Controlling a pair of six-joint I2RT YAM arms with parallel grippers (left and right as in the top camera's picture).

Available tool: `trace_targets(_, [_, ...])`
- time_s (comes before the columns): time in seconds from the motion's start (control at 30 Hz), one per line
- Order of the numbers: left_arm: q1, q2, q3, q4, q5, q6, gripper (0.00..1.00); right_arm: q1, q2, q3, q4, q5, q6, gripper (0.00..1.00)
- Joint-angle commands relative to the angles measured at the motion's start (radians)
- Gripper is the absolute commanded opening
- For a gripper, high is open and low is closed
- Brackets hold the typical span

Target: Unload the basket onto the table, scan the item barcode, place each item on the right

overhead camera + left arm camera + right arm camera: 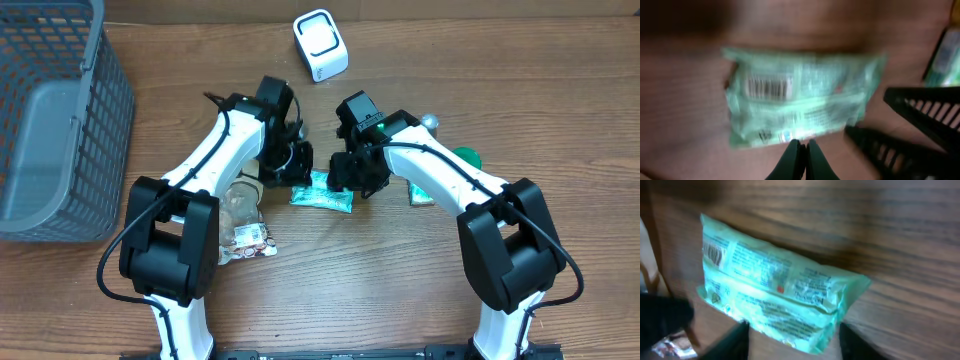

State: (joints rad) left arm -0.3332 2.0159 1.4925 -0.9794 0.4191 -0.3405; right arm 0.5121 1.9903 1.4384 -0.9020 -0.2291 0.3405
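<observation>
The item is a pale green packet (322, 193) lying flat on the wooden table between both arms. Its barcode (769, 87) faces up near one end and also shows in the right wrist view as the barcode (714, 254). My left gripper (804, 145) is shut with nothing in it, its tips just short of the packet's (800, 97) long edge. My right gripper (794, 332) is open, one finger on each side of the near end of the packet (775, 292) without pinching it. The white scanner (320, 45) stands at the back of the table.
A grey mesh basket (55, 130) fills the left side. A clear wrapper (243, 208) and a small printed packet (255, 240) lie by the left arm. Green items (465, 158) lie behind the right arm, whose black fingers (920, 115) show in the left wrist view.
</observation>
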Motion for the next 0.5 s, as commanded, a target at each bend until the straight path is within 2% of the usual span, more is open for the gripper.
trace_targets(0.0, [-0.027, 0.016, 0.016, 0.014, -0.141, -0.064, 0.04, -0.029, -0.034, 0.023, -0.013, -0.002, -0.011, 0.64])
trace_targets(0.07, [-0.036, 0.019, 0.016, 0.016, -0.184, -0.105, 0.04, -0.051, -0.034, 0.023, -0.035, -0.010, -0.008, 0.66])
trace_targets(0.3, [-0.054, 0.024, 0.015, 0.050, -0.273, -0.140, 0.04, -0.136, -0.033, 0.011, -0.067, -0.198, -0.050, 0.67])
trace_targets(0.47, [-0.054, 0.025, 0.013, 0.049, -0.298, -0.158, 0.04, -0.142, -0.032, -0.037, -0.038, -0.203, -0.050, 0.67])
